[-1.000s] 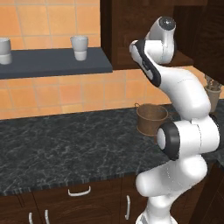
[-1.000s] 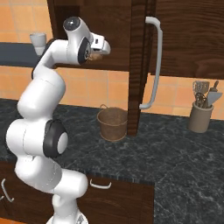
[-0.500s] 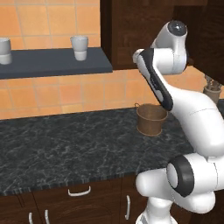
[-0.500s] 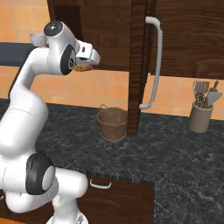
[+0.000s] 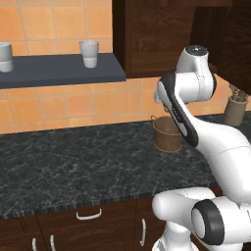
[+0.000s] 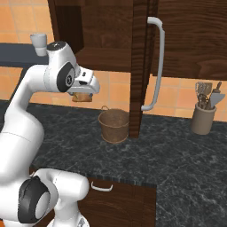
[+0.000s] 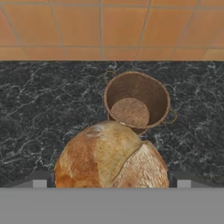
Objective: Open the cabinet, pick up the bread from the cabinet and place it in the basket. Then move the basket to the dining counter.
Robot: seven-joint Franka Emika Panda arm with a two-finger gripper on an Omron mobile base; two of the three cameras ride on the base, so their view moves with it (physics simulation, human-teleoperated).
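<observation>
- The fingers (image 6: 82, 95) grip the bread (image 7: 111, 155), held in the air above the black table (image 6: 177, 150)
- The basket (image 6: 113, 126) stands near the table's back edge, beside the open cabinet (image 6: 141, 66) door

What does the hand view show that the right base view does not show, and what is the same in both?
Hand view: the inside of the small round brown basket, down to its bare floor, and the cracked crust of the golden-brown bread roll from close.

Right base view: the open dark brown cabinet door with its long silver bar handle, the brown utensil holder, and the gripper carrying the roll above the counter, left of the basket.

Both: basket, roll, black marbled counter, orange tiles.
</observation>
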